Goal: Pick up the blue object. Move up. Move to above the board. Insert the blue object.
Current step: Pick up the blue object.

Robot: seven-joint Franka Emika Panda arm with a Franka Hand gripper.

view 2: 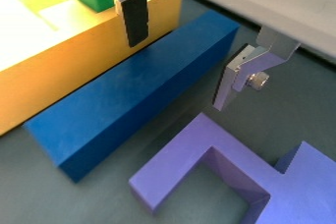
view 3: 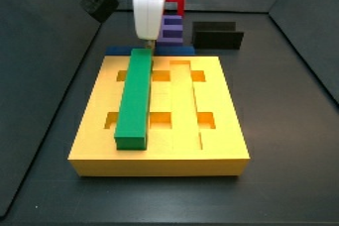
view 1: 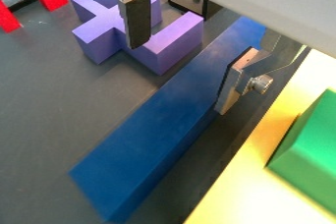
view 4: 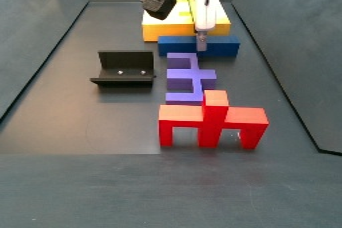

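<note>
Pick-up not yet made: the gripper [view 2: 184,56], fingers apart, straddles the blue object [view 2: 125,95], which lies on the floor beside the board [view 3: 159,136]; lifting, transfer and insertion remain.

Blue object [view 2: 125,95] flat on floor, alongside yellow board [view 3: 219,121]; tool [view 2: 184,61] astride it.

Blue object [view 2: 125,95], yellow board [view 3: 162,121], silver hand [view 2: 182,57]
</note>
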